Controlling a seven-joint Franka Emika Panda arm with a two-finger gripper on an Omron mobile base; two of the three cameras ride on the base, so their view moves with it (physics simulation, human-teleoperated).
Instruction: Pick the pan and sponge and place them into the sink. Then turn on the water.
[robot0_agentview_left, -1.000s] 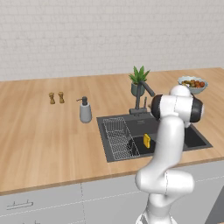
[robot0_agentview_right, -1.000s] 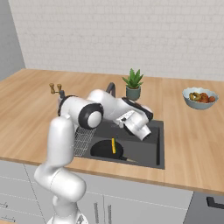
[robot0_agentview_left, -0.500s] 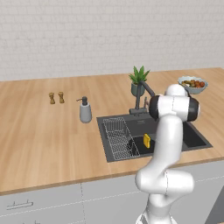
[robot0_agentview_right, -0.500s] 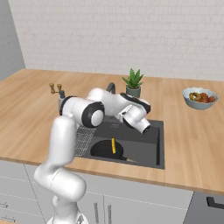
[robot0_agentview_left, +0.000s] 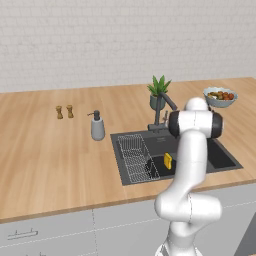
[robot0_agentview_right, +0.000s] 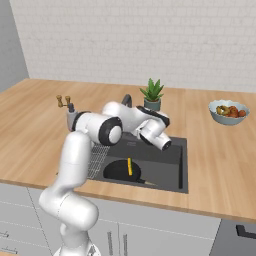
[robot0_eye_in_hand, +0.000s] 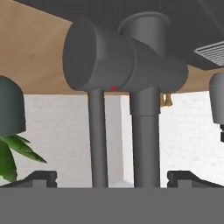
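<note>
The faucet (robot0_eye_in_hand: 127, 65) fills the hand view close up and upside down: a thick grey valve body with a small red mark, a thin lever rod (robot0_eye_in_hand: 98, 135) beside a stouter spout post. It reads as rigid metal, smooth and likely slippery, so the lever is best pushed or pinched along its thin rod rather than at the fat barrel. The gripper (robot0_eye_in_hand: 112, 177) sits just before it, its two dark tips set wide apart with rod and post between them, touching neither, so the hand is released and holds nothing. Below, in the sink (robot0_agentview_right: 172, 177), the black pan (robot0_agentview_right: 119, 171) lies on the basin floor with the yellow-sided sponge (robot0_agentview_left: 168, 160) on edge in it, next to the wire dish rack (robot0_agentview_left: 136, 157). Both placements look done; the water remains. Beyond the sink stand a potted plant (robot0_agentview_left: 158, 91), a soap bottle (robot0_agentview_left: 97, 126) and a fruit bowl (robot0_agentview_right: 229, 111).
</note>
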